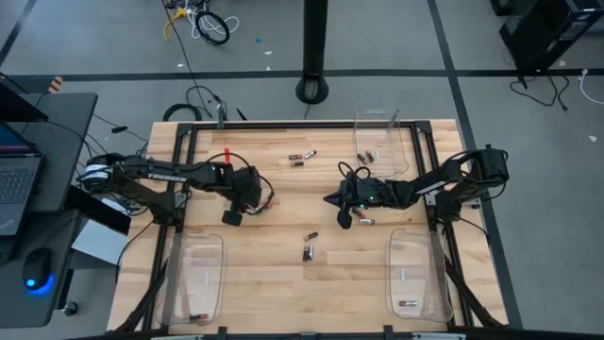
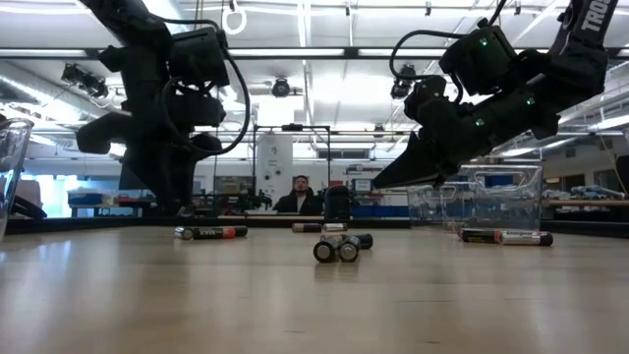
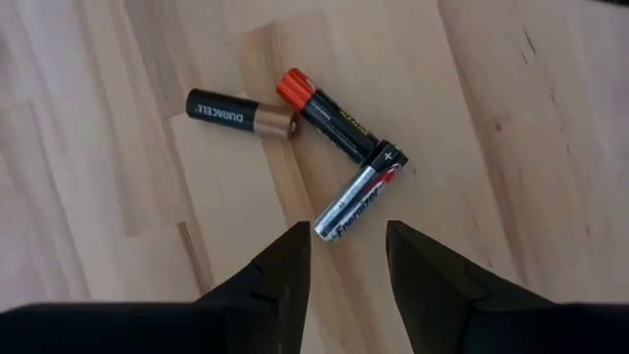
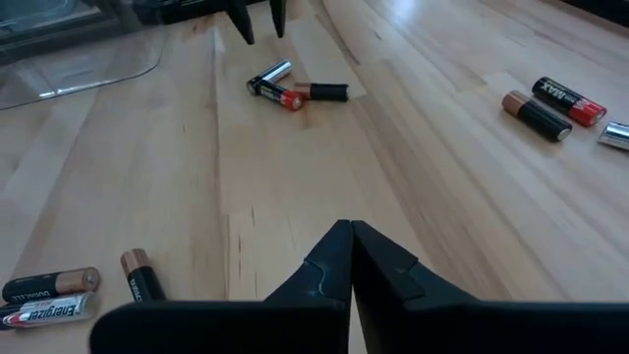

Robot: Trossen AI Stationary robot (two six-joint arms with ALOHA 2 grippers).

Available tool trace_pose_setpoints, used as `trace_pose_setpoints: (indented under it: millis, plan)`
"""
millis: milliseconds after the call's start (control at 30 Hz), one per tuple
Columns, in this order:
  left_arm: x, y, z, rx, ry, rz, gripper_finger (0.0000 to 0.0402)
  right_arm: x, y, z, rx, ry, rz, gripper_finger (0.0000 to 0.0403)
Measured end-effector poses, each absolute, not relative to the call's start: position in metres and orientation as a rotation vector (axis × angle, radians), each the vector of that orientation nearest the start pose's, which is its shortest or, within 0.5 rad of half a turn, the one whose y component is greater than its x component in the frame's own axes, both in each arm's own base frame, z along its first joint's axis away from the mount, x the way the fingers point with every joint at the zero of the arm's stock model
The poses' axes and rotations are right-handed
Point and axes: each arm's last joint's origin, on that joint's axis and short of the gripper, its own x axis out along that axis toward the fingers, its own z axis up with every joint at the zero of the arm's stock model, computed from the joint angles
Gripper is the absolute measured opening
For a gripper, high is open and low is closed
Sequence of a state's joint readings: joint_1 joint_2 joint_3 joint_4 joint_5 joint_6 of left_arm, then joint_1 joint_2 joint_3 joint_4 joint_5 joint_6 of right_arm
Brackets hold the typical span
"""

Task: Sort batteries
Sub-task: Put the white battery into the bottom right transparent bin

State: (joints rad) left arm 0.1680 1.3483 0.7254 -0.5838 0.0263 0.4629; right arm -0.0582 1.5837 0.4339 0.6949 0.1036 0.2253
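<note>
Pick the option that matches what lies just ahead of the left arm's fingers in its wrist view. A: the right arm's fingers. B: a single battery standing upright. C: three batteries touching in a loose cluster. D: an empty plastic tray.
C: just beyond the left gripper, the silver battery, the black red-capped battery and the black-and-copper battery lie flat on the wood, touching end to end.

Left arm: dark, reaching in from the left; two-finger claw [image 3: 342,258] open, pointing down.
Right arm: dark, elbow bent; two-finger claw [image 4: 351,258] closed, empty.

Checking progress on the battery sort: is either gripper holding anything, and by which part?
Nothing. The left gripper hangs open over three batteries; the right gripper is shut, empty.
</note>
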Motion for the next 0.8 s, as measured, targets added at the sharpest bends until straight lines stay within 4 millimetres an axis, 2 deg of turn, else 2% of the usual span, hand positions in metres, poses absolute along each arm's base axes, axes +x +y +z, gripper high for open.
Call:
trace_pose_setpoints:
  millis: [167, 500, 800]
  plan:
    - [0.23, 0.038, 0.175, 0.347, 1.187, -0.188, 0.0143, 0.264, -0.018, 0.126, 0.211, 0.435, -0.21, 0.0021]
    - [0.24, 0.035, 0.153, 0.437, 1.259, -0.251, 0.0143, 0.264, -0.018, 0.126, 0.211, 0.435, -0.21, 0.0022]
    - [0.243, 0.035, 0.141, 0.425, 1.315, -0.269, 0.0143, 0.265, -0.017, 0.126, 0.21, 0.436, -0.204, 0.0018]
